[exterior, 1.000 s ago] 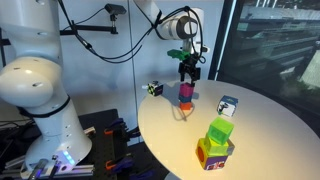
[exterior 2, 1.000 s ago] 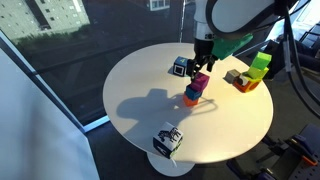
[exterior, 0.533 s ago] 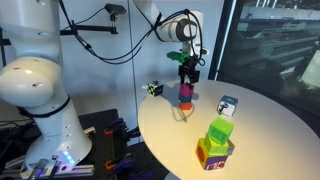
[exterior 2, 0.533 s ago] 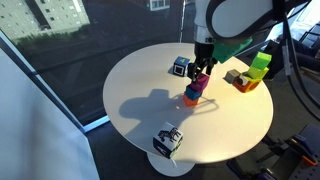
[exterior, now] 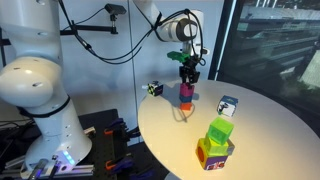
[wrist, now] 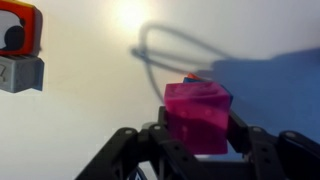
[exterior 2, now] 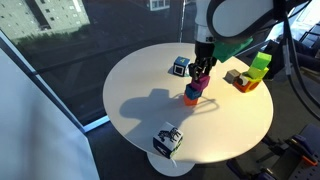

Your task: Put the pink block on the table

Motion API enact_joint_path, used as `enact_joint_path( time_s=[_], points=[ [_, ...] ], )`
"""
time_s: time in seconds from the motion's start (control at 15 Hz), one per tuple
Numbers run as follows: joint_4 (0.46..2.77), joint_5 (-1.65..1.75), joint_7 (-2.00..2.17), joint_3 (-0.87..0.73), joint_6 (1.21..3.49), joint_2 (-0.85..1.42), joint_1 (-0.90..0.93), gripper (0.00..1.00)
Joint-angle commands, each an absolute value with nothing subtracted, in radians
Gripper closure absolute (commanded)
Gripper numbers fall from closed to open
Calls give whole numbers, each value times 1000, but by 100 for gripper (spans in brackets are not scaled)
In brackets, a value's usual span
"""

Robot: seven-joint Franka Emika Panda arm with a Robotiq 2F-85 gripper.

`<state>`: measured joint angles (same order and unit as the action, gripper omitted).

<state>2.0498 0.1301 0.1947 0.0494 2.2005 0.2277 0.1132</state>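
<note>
The pink block [wrist: 197,115] fills the lower middle of the wrist view, clamped between my two dark fingers [wrist: 160,132]. My gripper [wrist: 197,128] is shut on it. In both exterior views the pink block [exterior: 186,92] [exterior 2: 199,85] sits on top of a blue block on an orange block [exterior: 186,107] [exterior 2: 191,98], which stands on the round off-white table [exterior: 265,135] [exterior 2: 135,90]. The gripper [exterior: 187,82] [exterior 2: 201,77] comes straight down onto it from above. Only a sliver of the orange block [wrist: 190,76] shows behind the pink one in the wrist view.
A lime-green cube [exterior: 221,130] [exterior 2: 261,62] tops a stack of coloured blocks [exterior: 213,153]. A white-and-blue cube [exterior: 228,105], a black patterned cube [exterior: 154,89] [exterior 2: 181,66] and another patterned cube [exterior 2: 167,140] lie around. An orange-framed block [wrist: 18,30] sits top left in the wrist view.
The jaws have closed in from wide open onto the pink block. The arm has barely moved, and the block still rests on the blue one.
</note>
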Motion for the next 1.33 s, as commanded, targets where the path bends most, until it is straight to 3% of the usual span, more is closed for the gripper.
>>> enact_joint_path(
  time_s=[0.0, 1.27],
  points=[
    [2066, 134, 188, 43, 2200, 177, 105, 69],
    [1934, 131, 307, -27, 2207, 309, 73, 69]
  ],
)
